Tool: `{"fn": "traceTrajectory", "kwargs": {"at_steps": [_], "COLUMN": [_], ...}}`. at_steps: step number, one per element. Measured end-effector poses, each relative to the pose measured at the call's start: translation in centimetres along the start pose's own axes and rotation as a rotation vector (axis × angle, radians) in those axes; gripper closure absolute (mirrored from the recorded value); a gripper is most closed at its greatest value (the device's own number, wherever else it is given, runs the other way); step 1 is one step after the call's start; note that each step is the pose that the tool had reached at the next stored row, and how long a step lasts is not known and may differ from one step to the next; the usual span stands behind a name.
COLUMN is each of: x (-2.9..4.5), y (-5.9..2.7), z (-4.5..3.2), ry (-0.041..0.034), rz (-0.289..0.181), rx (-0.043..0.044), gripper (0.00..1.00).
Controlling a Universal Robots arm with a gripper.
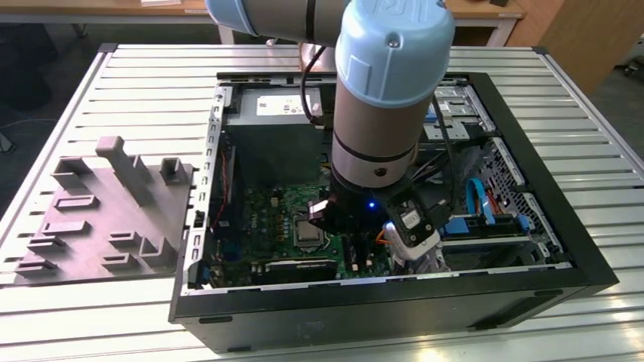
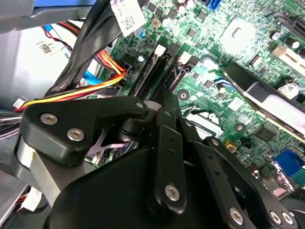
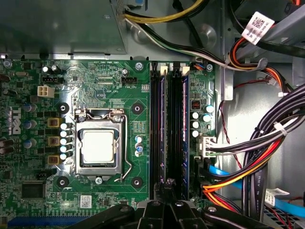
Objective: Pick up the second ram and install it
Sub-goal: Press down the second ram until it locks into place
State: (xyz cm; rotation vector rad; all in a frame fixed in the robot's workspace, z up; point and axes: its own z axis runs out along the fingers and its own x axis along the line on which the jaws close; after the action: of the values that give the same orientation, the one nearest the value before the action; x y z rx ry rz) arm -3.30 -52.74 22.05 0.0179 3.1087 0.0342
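Observation:
My gripper (image 3: 167, 181) hangs low inside the open computer case (image 1: 563, 226), over the long black memory slots (image 3: 169, 124) on the green motherboard (image 3: 95, 90). In both wrist views its fingers come together at a narrow tip (image 2: 167, 95) right above one end of the slots (image 2: 152, 71). The second ram sits in a slot; I cannot tell whether its end is also between the fingertips. In the exterior view the gripper (image 1: 342, 226) is down beside the processor socket (image 1: 305, 232).
A bundle of black, yellow, orange and red cables (image 3: 257, 157) runs close beside the slots. The processor socket (image 3: 98, 148) lies on the slots' other side. A grey moulded tray (image 1: 101, 219) stands outside the case on the exterior view's left. The power supply (image 1: 271, 113) fills the case's far left corner.

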Motion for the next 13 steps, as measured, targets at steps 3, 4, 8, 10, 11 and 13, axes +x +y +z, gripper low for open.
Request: {"fn": "traceTrajectory", "kwargs": {"at_steps": [3, 4, 8, 10, 11, 13], "x": [0.01, 0.01, 0.01, 0.01, 0.02, 0.02], "y": [-0.01, -0.01, -0.01, -0.01, -0.02, -0.02], "z": [0.18, 0.19, 0.21, 0.32, 0.35, 0.36], "ry": [0.0001, 0.0001, 0.0000, 0.0001, 0.0002, 0.0002], "rz": [0.000, 0.000, 0.000, 0.000, 0.000, 0.000], "rx": [0.0002, 0.0002, 0.0000, 0.0003, 0.0007, 0.0005], "gripper": [0.90, 0.90, 0.90, 0.90, 0.90, 0.90]}}
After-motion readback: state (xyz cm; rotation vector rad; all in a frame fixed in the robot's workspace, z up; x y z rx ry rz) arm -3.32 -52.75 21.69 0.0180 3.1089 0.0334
